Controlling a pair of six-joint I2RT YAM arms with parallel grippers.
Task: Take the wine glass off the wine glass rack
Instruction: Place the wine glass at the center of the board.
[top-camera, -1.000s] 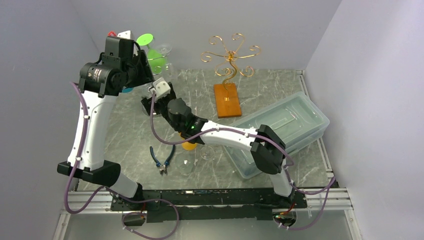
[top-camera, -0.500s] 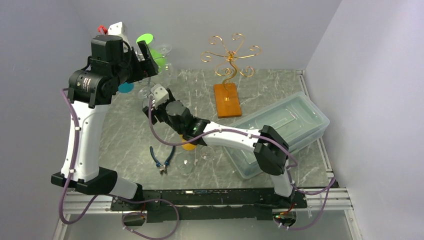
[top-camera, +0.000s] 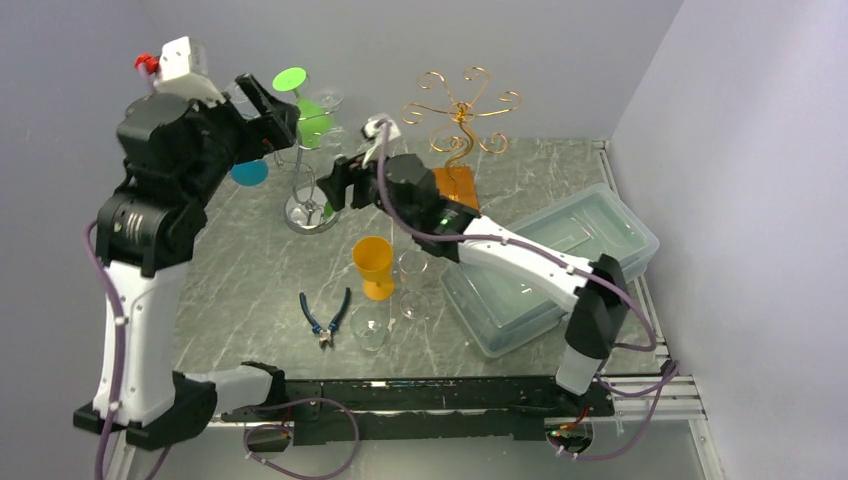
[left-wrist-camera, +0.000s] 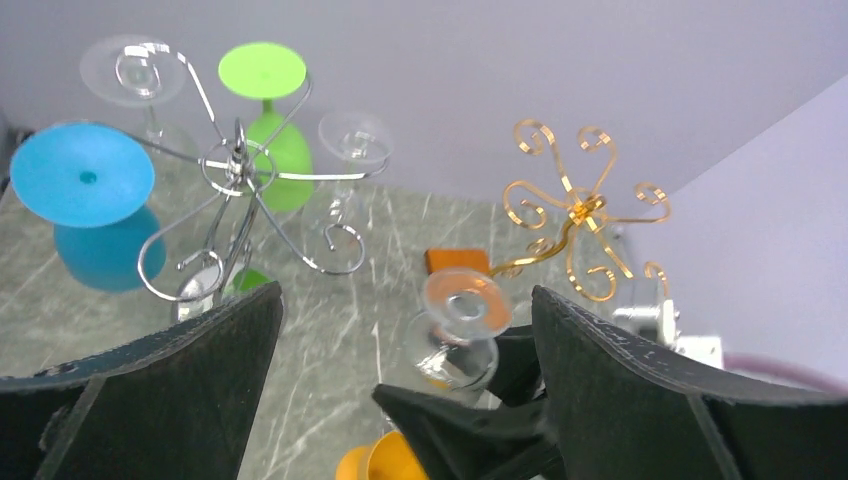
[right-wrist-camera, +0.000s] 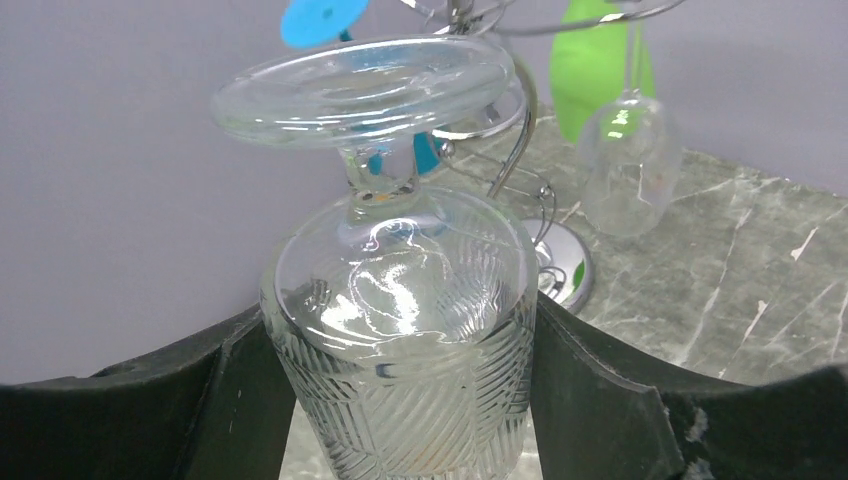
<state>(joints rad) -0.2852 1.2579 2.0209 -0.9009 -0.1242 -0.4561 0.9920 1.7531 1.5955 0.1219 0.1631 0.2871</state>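
A clear wine glass (right-wrist-camera: 400, 330) with a ribbed bowl hangs foot-up in my right gripper (right-wrist-camera: 400, 400), whose fingers are shut on the bowl. In the left wrist view the same wine glass (left-wrist-camera: 458, 325) is in the air between the two racks, apart from the silver wine glass rack (left-wrist-camera: 240, 165). That rack (top-camera: 308, 195) carries a blue glass (left-wrist-camera: 80, 180), a green glass (left-wrist-camera: 265, 90) and clear ones. My right gripper (top-camera: 338, 188) is beside the rack's right side. My left gripper (top-camera: 268, 112) hovers high above the rack, open and holding nothing (left-wrist-camera: 405, 300).
A gold wire rack (top-camera: 460, 105) on a wooden base (top-camera: 455, 200) stands behind the right arm. An orange cup (top-camera: 373, 265), clear glasses (top-camera: 412, 290) and blue pliers (top-camera: 325, 318) lie mid-table. A clear plastic bin (top-camera: 560, 260) fills the right side.
My left gripper opened wide and rose almost straight up over the rack. My right arm stretched back and to the right, carrying the clear glass with it.
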